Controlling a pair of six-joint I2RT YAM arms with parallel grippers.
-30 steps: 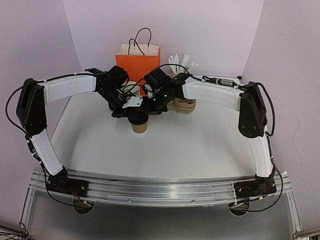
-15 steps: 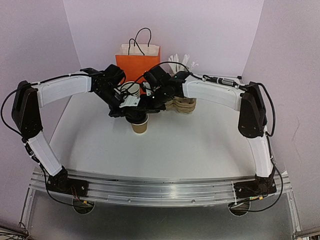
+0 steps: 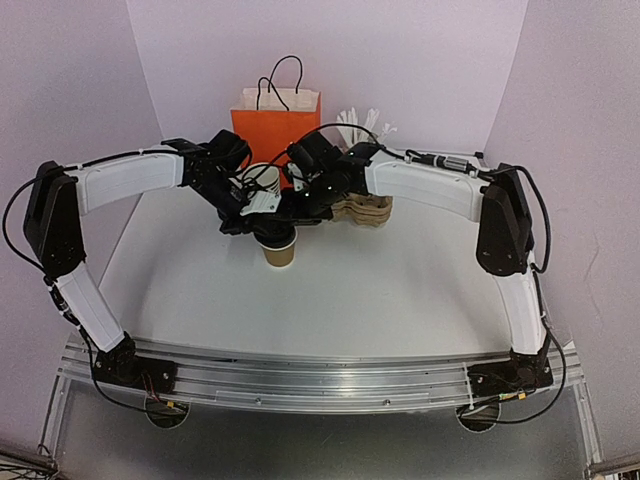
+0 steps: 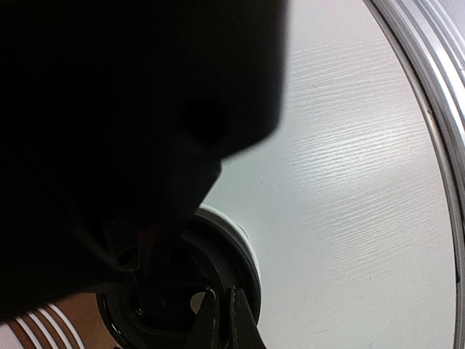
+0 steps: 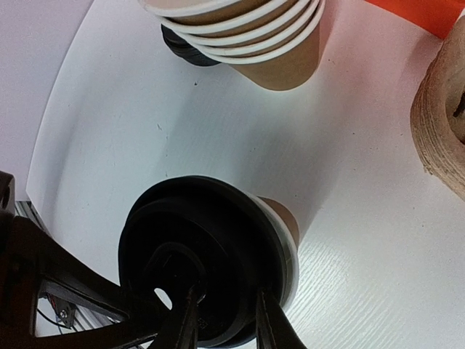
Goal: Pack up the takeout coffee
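Right wrist shows brown takeout coffee (image 5: 207, 247), black-lidded; right gripper (image 5: 225, 294) slightly parted, left gripper (image 4: 222, 298) pressed together.

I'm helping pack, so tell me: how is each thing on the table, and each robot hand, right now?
Brown paper cup with black plastic dome lid: upright, lid askew, not seated.
Stack of lidless brown paper cups: standing, nested.
Orange paper bag: standing upright.
Left gripper: shut, tips on that cup's top.
Right gripper: fingers slightly apart on that cup's top; grip unclear.
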